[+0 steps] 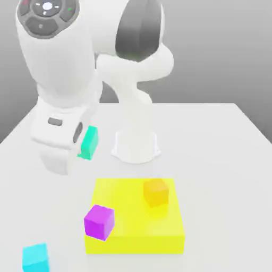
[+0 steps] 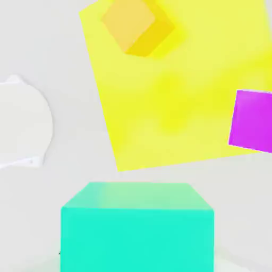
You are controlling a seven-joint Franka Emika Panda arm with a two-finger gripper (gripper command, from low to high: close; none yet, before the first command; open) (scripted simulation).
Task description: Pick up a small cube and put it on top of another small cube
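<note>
The small cube (image 1: pixel 88 142), clamped in the hand (image 1: pixel 79 146), hangs above bare table (image 1: pixel 223 159) beyond the yellow slab's (image 1: pixel 133 226) far edge.

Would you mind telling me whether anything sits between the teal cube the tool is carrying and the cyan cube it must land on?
Nothing visible does. The teal cube hangs above bare table, and the cyan cube sits alone near the front corner. The yellow block with the magenta cube lies off to the exterior view's right.

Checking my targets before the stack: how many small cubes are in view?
4: teal cube beside the gripper, orange cube on the yellow block, magenta cube at its edge, cyan cube on the table. Others may be hidden behind the arm.
</note>
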